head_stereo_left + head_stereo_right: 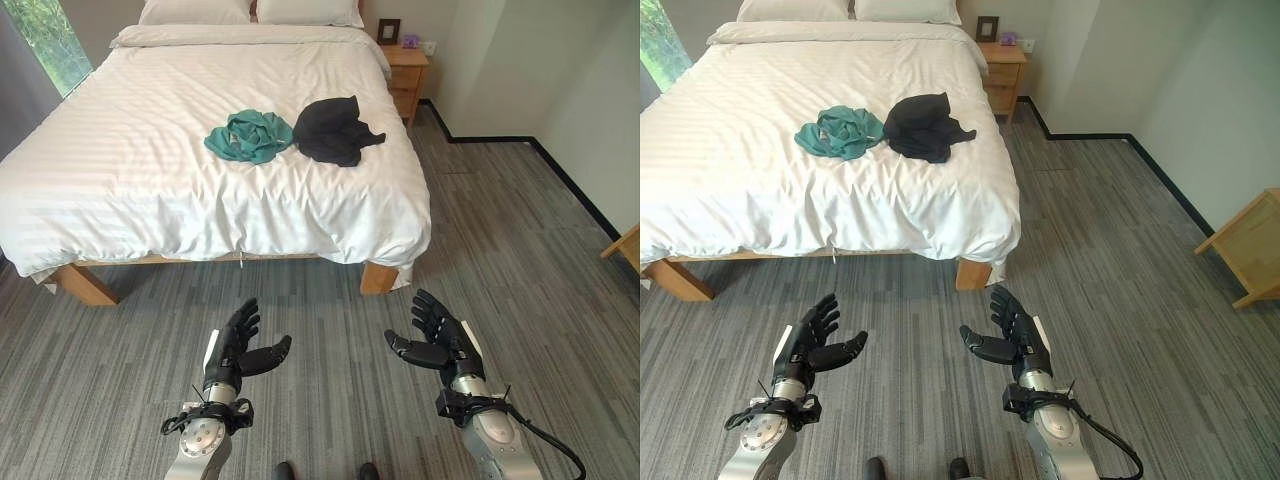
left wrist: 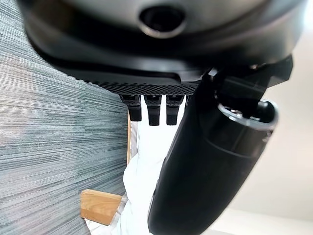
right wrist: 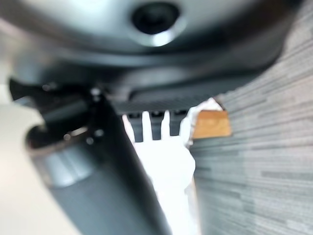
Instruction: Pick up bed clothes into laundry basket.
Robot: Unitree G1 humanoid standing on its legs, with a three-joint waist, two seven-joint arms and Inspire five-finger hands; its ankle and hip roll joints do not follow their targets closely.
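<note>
Two crumpled garments lie side by side on the white bed: a teal one and, to its right, a black one. Both hands hover low over the grey floor, well short of the bed's foot. My left hand has its fingers straight and thumb out, holding nothing. My right hand mirrors it, open and empty. In the left wrist view the left hand's fingers point towards the bed's sheet; in the right wrist view the right hand's fingers do the same.
A wooden nightstand stands at the bed's far right corner against the wall. The bed's wooden legs show at its foot. Another piece of wooden furniture stands at the right. Open floor runs along the bed's right side.
</note>
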